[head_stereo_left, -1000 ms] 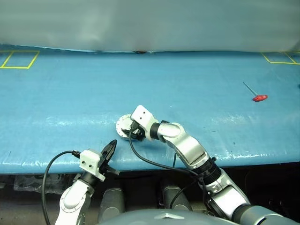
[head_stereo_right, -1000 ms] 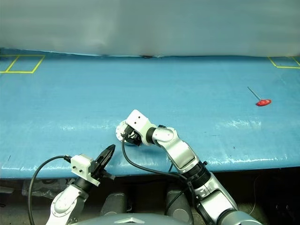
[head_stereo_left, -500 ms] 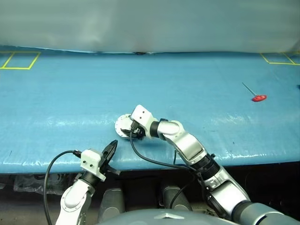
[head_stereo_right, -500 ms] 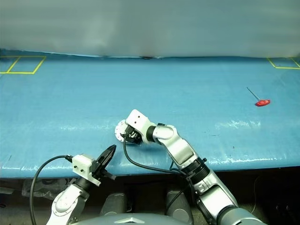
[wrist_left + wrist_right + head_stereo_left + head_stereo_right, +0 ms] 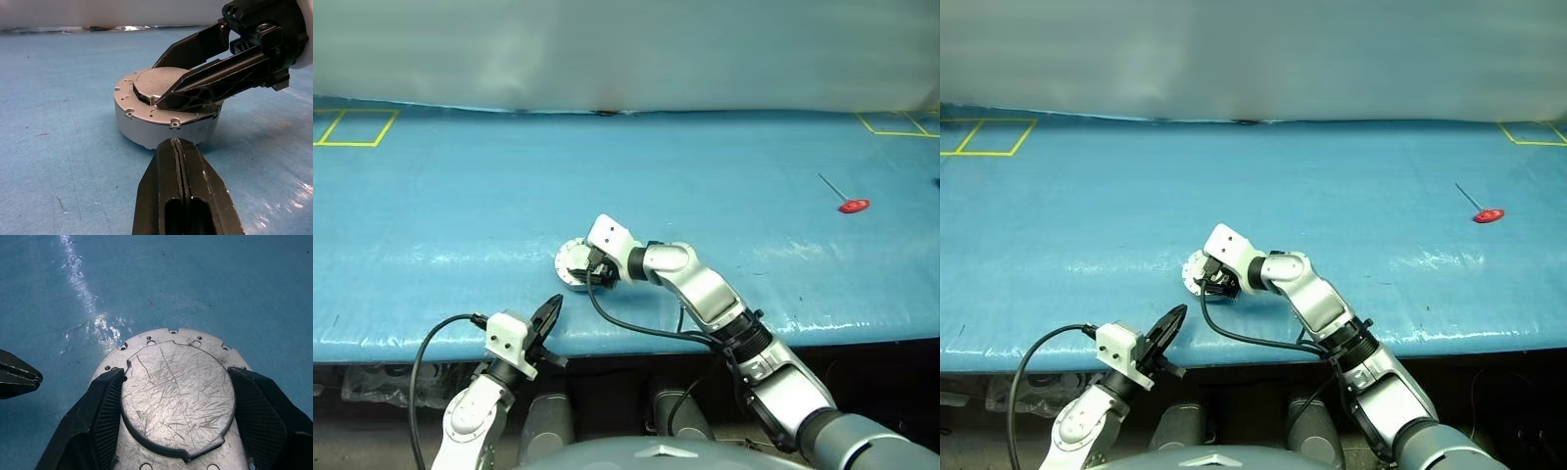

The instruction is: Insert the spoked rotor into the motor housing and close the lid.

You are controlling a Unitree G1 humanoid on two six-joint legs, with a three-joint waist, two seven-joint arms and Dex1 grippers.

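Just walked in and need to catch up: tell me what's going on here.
The robot's right gripper is closed on the round silver metal motor housing on the blue table, its black fingers on either side of the lid's raised, scratched grey centre. The lid lies flat, closed. The left gripper hangs shut at the table's near edge. A red-handled tool lies far right.

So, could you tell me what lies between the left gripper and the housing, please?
Nothing: in the left wrist view, bare blue table runs from the shut left gripper to the housing. The lid is down, with the right gripper astride it.
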